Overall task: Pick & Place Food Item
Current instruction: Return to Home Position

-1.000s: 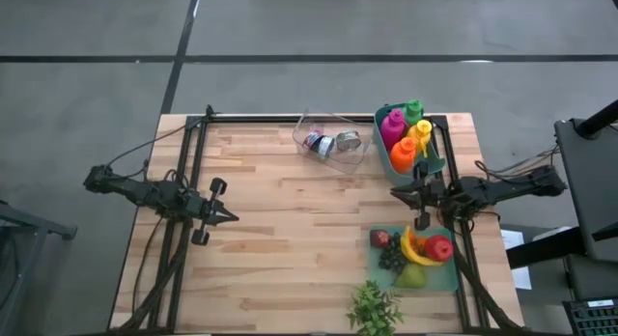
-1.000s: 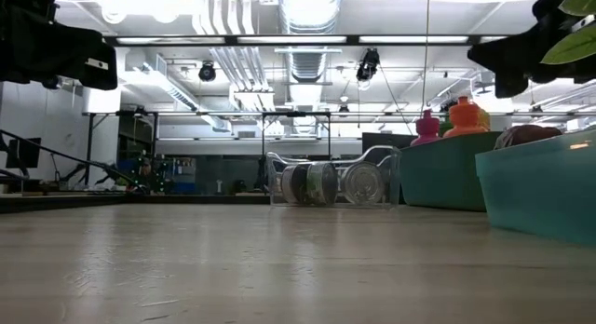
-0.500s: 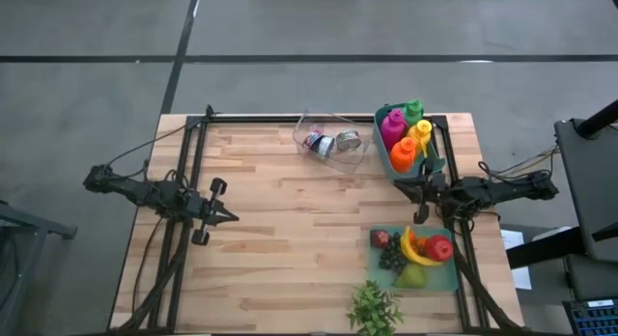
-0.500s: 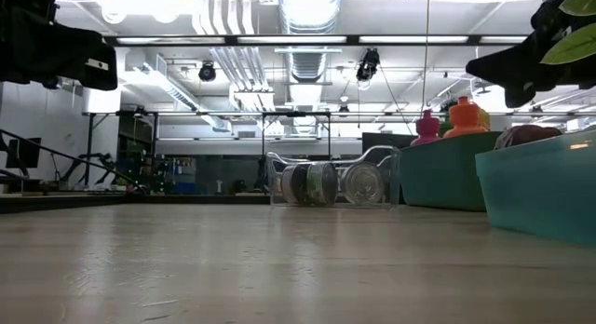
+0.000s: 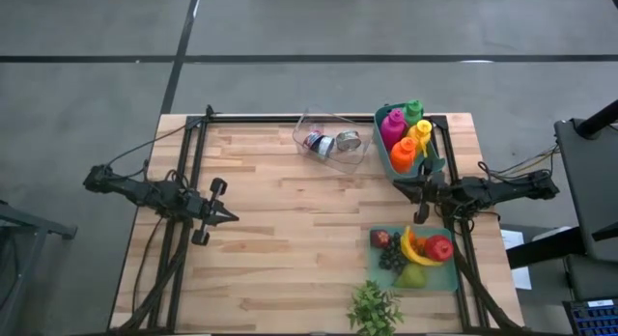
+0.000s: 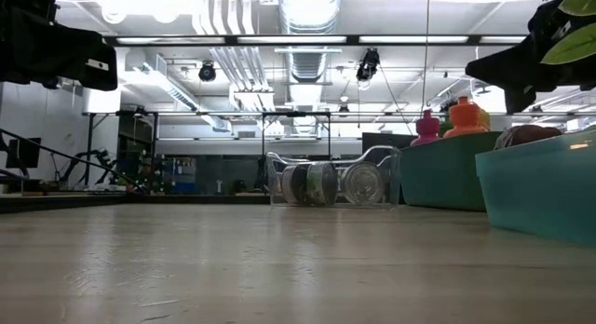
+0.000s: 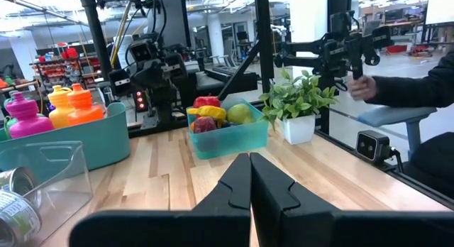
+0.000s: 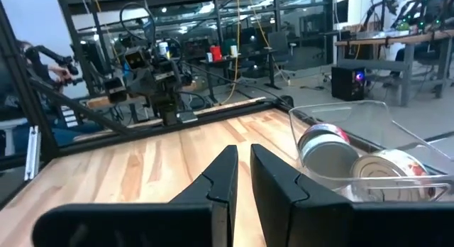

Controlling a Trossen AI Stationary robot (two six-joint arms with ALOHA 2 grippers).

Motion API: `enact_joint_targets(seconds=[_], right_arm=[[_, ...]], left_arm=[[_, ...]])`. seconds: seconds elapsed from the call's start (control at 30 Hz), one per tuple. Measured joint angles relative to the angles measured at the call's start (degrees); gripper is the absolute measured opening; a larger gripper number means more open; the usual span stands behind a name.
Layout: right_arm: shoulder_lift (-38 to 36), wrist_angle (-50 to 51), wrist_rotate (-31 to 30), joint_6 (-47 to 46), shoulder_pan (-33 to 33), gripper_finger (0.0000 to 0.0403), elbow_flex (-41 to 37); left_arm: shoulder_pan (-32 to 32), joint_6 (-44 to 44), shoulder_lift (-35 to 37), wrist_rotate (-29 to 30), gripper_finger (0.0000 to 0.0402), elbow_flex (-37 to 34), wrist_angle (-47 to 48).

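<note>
A teal tray at the table's near right holds the food: a banana, a red apple, dark grapes and a green pear. It also shows in the left wrist view as the teal tray. My right gripper hangs level above the table's right side, just beyond the tray. Its fingers are shut to a thin slit with nothing between them. My left gripper waits shut and level over the table's left side.
A clear container with cans lies at the far edge, beside a teal bin of coloured bottles. A potted plant stands at the near edge. A person's hand shows beyond the table's near edge. The table's middle is bare wood.
My right gripper has rolled about its own line and tipped to level, staying over the table's right side. Its fingers keep the same thin gap. The fruit, the bins and my left arm have kept still.
</note>
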State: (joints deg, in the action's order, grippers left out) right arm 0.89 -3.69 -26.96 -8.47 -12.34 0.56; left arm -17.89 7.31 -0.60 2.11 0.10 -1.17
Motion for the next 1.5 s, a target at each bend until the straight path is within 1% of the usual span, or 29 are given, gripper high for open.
enact_joint_targets(seconds=[0.13, 0.23, 0.3, 0.53, 1.5], right_arm=[[0.03, -0.01, -0.02, -1.01, -0.02, 0.0038, 0.0], [0.01, -0.02, -0.02, -4.33, -0.02, 0.0038, 0.0], [0.0, -0.03, -0.02, -4.45, -0.02, 0.0038, 0.0], [0.0, -0.03, -0.04, -4.46, -0.02, 0.0038, 0.0], [0.0, -0.03, -0.07, -4.44, -0.02, 0.0038, 0.0]], left_arm=[[0.0, 0.0, 0.0, 0.0, 0.0, 0.0, 0.0], [0.0, 0.02, 0.0, 0.01, 0.0, 0.0, 0.0], [0.0, -0.12, 0.0, 0.01, 0.0, 0.0, 0.0], [0.0, -7.53, 0.0, 0.01, 0.0, 0.0, 0.0], [0.02, -7.34, 0.0, 0.0, 0.0, 0.0, 0.0]])
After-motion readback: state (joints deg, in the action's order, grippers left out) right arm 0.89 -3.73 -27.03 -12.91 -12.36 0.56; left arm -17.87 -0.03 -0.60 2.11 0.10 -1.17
